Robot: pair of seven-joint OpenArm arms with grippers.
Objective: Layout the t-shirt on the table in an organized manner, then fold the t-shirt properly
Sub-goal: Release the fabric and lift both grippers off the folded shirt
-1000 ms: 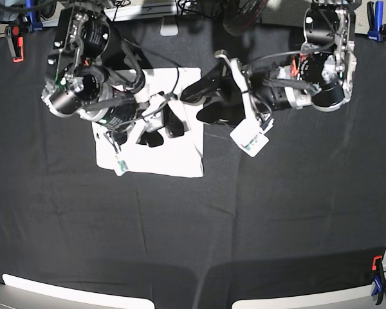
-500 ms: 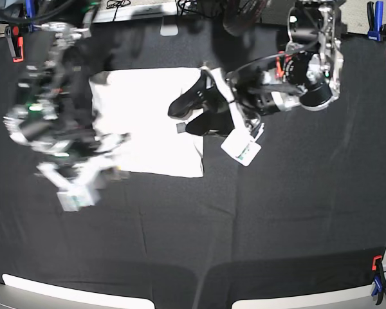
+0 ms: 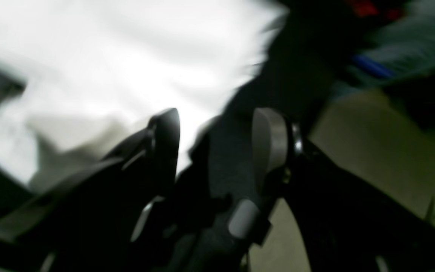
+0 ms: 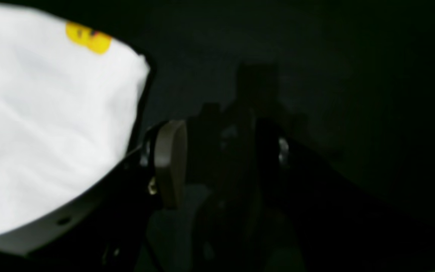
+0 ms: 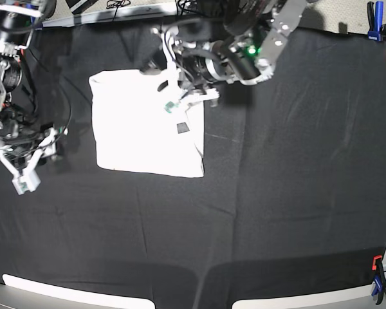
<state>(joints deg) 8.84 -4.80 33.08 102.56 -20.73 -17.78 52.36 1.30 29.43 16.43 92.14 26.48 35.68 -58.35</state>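
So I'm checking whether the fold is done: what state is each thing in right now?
t-shirt: folded into a neat white rectangle, flat on the table.
table: covered in black cloth, clamped at the edges.
left gripper: open, holding nothing.
right gripper: open, empty, beside the shirt.

T-shirt (image 5: 141,125) folded flat on the table (image 5: 289,193), toward the far-left quarter, well clear of the near edge and right edge. Left gripper (image 5: 170,67) over the shirt's far right part, near the table's far edge; its arm (image 5: 244,48) reaches in from the far edge, right of the shirt. Right gripper (image 5: 27,168) over bare table just left of the shirt's near left corner, close to the table's left edge, apart from the shirt. Clamps (image 5: 376,22) at the far right corner, one clip (image 5: 377,283) at the near right corner, another (image 5: 29,8) on the far edge at left
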